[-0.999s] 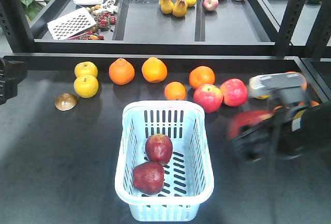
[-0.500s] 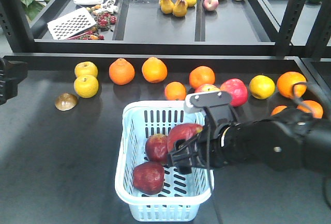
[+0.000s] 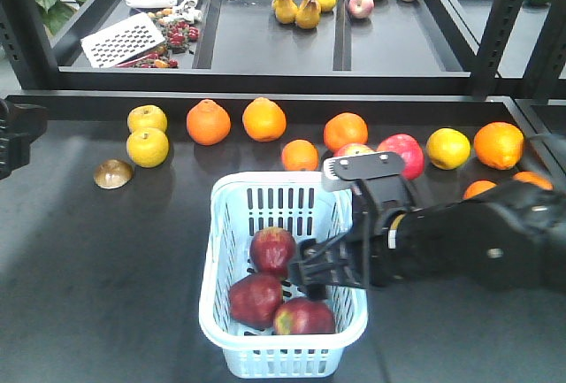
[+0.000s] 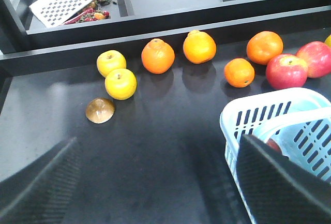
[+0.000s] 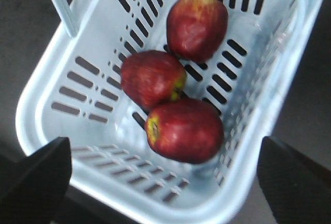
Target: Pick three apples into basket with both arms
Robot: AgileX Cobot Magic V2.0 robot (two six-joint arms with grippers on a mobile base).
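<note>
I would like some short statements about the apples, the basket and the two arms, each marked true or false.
1. Three dark maroon-red apples lie in the pale blue-white slotted plastic basket. True.
2. The right gripper grips an apple. False: its jaws are open and empty above the basket.
3. The left gripper holds an orange. False: it is open and empty.
4. Two yellow round fruits sit left of the basket. True.

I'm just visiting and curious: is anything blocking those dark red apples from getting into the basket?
Nothing visible does. All three apples already lie inside the basket, and the right gripper hangs open above it, holding nothing.
</note>
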